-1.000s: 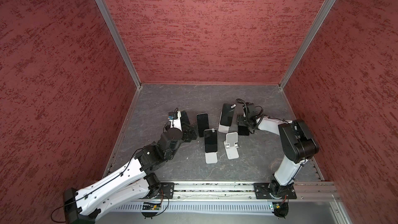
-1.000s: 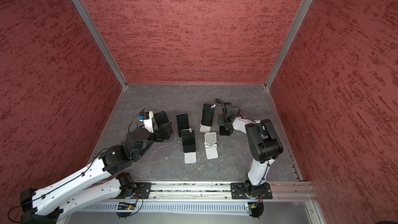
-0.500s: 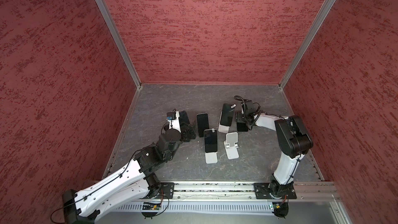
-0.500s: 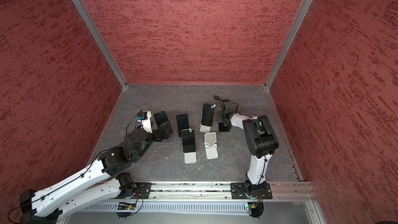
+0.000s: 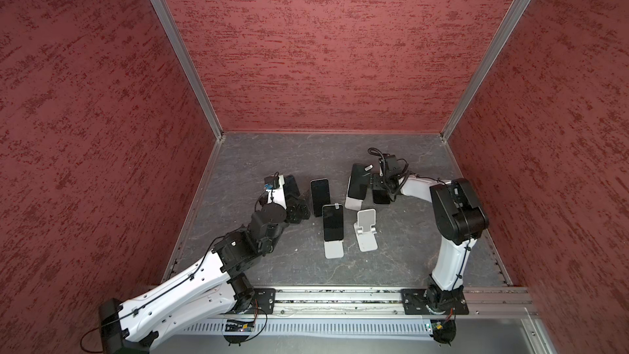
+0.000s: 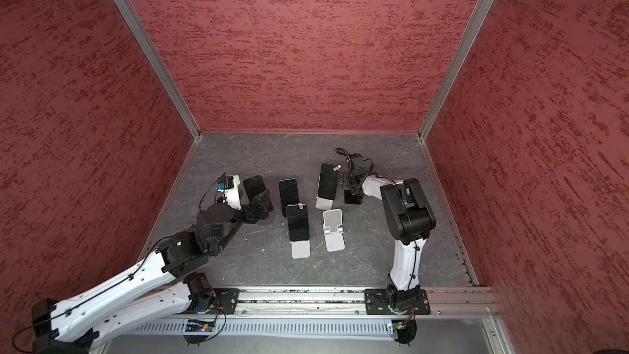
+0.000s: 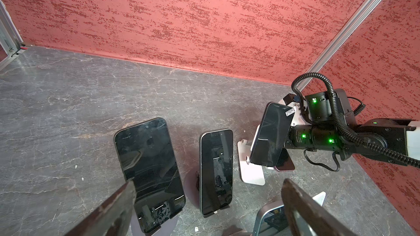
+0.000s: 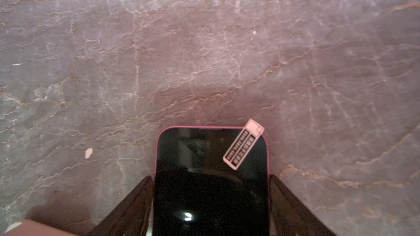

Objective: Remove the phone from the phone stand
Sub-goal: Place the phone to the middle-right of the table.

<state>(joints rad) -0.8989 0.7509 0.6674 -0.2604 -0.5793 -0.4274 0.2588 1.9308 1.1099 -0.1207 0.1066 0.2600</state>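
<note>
Left end effector (image 7: 209, 183): fingers spread wide, gripping nothing. It hangs low over the near end of the leftmost phone (image 7: 147, 162), which leans on a round-based stand (image 7: 173, 224). Contact with that phone cannot be told.

Next right, a second phone (image 5: 320, 195) leans the same way on its own stand. Just in front of it, a third phone (image 5: 332, 223), small sticker at its top, sits on a white phone stand (image 5: 334, 250). Beside that is an empty white phone stand (image 5: 367, 233), back plate upright.

Behind the empty one, a stickered phone (image 5: 357, 182) rests on another white stand (image 5: 352, 203). Just right of that stand, the pink-rimmed phone (image 8: 211, 189) lies flat, screen up, on the grey bench (image 5: 272, 151), off any stand.

Right end effector (image 8: 210, 177) stands over it, pointing down. One finger runs along each long edge with the phone between them, its stickered end reaching past the fingertips. The fingers sit close against the edges; whether they pinch or merely flank cannot be told. In both top views only the phone's near end shows from under the end effector.
</note>
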